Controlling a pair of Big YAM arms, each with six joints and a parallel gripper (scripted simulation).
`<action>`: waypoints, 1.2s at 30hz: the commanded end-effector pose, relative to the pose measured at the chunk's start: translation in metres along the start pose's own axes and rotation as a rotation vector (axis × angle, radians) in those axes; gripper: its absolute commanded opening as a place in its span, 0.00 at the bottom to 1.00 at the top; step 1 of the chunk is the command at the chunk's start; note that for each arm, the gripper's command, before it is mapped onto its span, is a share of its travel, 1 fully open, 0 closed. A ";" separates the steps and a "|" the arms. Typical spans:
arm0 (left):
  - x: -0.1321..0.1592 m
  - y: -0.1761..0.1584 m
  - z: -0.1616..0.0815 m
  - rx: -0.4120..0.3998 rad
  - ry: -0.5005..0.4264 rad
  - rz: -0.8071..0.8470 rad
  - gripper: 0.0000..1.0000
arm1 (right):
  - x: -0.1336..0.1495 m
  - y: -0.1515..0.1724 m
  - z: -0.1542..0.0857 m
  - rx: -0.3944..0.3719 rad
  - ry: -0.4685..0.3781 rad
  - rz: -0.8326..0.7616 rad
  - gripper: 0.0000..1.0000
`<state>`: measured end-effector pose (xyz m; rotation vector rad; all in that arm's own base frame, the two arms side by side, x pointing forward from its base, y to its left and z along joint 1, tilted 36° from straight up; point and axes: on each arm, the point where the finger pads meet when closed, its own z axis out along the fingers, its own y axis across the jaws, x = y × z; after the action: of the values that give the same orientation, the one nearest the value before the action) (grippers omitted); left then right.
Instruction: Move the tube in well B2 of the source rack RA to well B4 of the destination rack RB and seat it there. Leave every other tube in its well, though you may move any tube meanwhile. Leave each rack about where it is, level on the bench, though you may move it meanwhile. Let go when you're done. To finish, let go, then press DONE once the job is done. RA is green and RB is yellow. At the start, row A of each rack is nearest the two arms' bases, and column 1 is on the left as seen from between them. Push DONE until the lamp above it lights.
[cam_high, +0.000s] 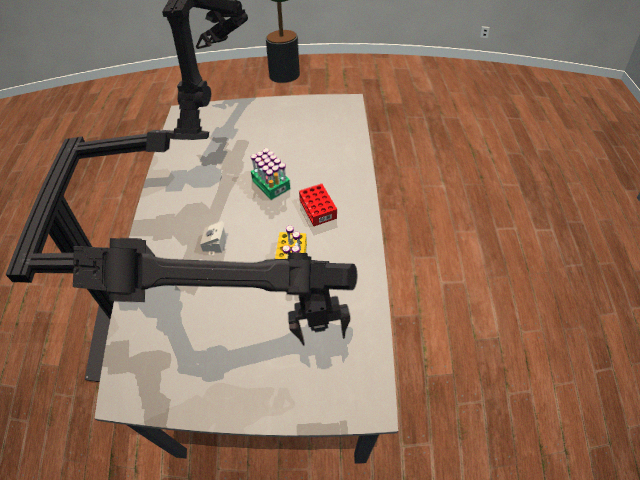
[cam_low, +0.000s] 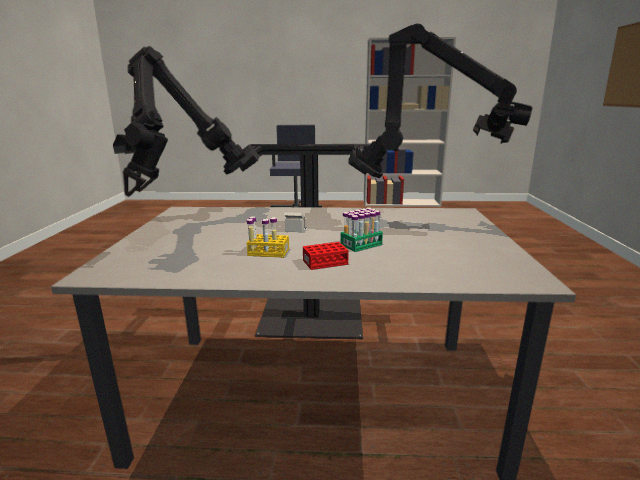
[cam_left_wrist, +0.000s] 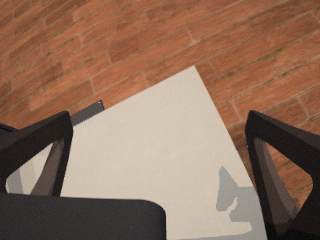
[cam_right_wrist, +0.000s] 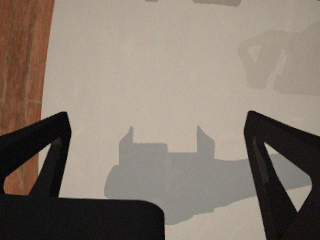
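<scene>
The green rack RA (cam_high: 267, 185) stands mid-table, filled with several purple-capped tubes (cam_high: 267, 162); it also shows in the exterior view (cam_low: 361, 240). The yellow rack RB (cam_high: 291, 245) holds a few purple-capped tubes and also shows in the exterior view (cam_low: 267, 246). My left gripper (cam_high: 222, 25) (cam_low: 498, 126) is open and empty, high above the floor beyond one table end; its wrist view shows its fingers over a table corner. My right gripper (cam_high: 320, 322) (cam_low: 136, 178) is open and empty, high over the table past RB; its wrist view shows its fingers over bare table and their shadow.
An empty red rack (cam_high: 317, 204) stands between the green and yellow racks, toward the far side from the bases. A small grey button box (cam_high: 212, 237) sits on the base side of RB. A potted plant (cam_high: 282, 54) stands on the floor beyond the table.
</scene>
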<state>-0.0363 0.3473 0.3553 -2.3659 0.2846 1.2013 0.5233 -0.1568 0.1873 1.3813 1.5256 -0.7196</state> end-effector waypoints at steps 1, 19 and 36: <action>-0.003 -0.001 -0.002 0.005 -0.002 -0.008 1.00 | -0.003 0.003 -0.003 -0.007 -0.002 0.007 1.00; 0.004 -0.006 -0.010 0.064 0.028 0.039 0.30 | -0.009 0.009 -0.005 -0.015 -0.006 0.024 0.30; 0.059 -0.053 -0.035 0.135 0.085 0.154 0.30 | -0.009 0.009 -0.005 -0.015 -0.006 0.024 0.30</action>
<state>0.0282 0.3656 0.3322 -2.3271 0.5766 1.1292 0.5233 -0.1568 0.1873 1.3813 1.5256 -0.7196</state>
